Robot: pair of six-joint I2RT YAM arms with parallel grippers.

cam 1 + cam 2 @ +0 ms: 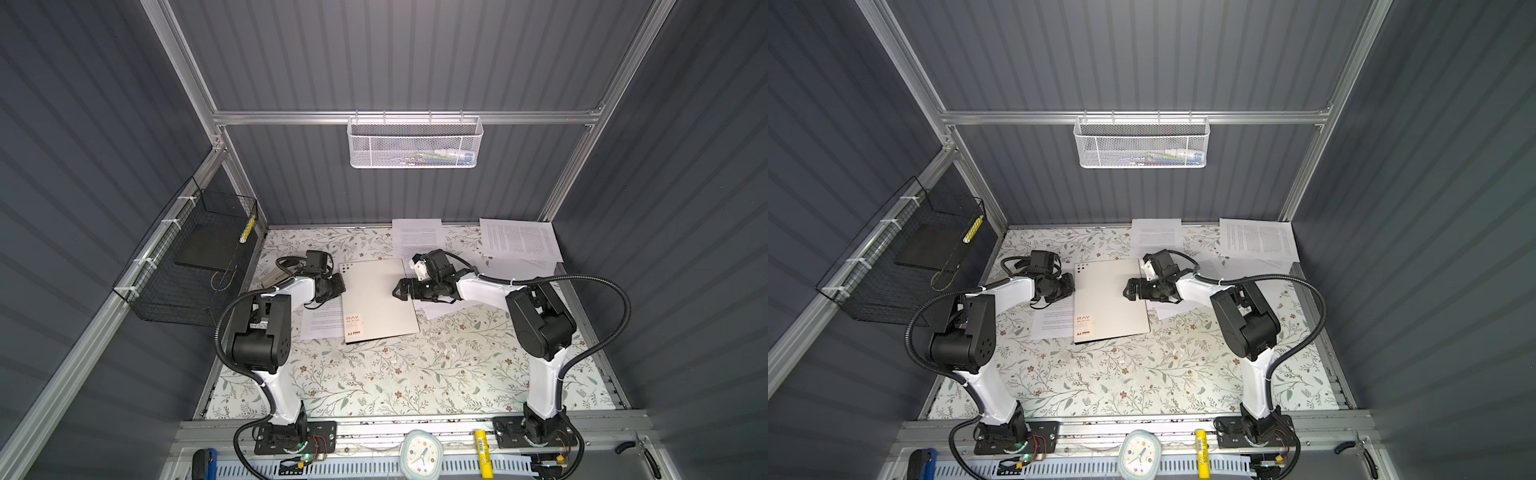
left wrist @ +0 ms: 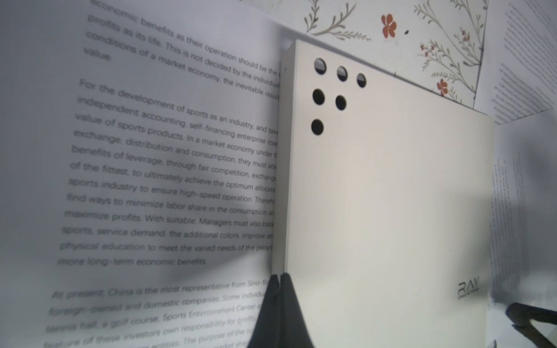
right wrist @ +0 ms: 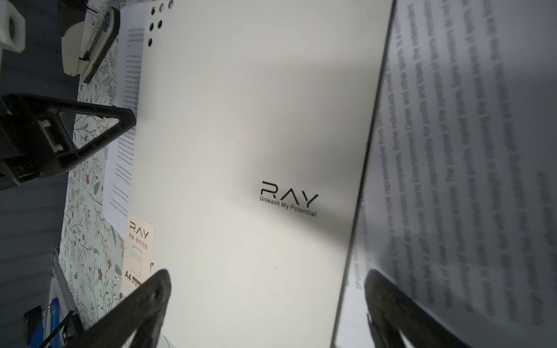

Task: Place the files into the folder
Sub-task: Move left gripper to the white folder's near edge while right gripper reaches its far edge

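Folder (image 1: 376, 299), closed with its grey-beige side up, lies flat in the middle of the floral table (image 1: 395, 374). It rests on printed sheets (image 1: 322, 322) that stick out at its left and right, and two more sheets lie by the back wall. The left arm is folded at the elbow with its forearm low. The left gripper (image 1: 338, 286) sits at the folder's left edge with its fingers (image 2: 271, 304) pressed together; whether they nip the cover cannot be told. The right arm bends at the elbow and reaches leftward. The right gripper (image 1: 398, 289) is spread wide over the folder's right edge and holds nothing.
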